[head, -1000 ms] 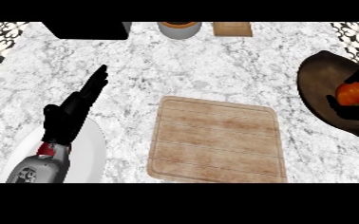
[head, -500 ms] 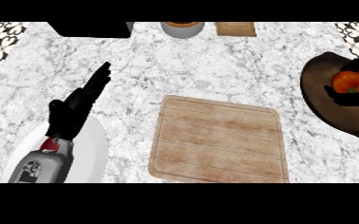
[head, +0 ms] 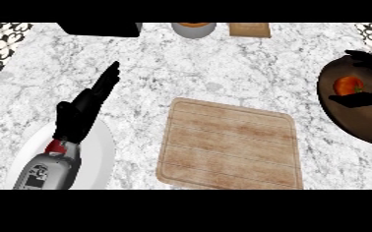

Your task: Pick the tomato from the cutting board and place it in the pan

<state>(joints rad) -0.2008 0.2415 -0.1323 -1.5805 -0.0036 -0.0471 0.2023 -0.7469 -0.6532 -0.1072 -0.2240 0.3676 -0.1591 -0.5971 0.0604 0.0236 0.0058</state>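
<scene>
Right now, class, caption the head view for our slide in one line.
Tomato in the pan at right; cutting board bare; left robot hand rests open.

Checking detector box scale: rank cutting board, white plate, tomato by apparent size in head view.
1. cutting board, largest.
2. white plate, second as visible; the left forearm hides part, so its full extent is unsure.
3. tomato, clearly smallest.
</scene>
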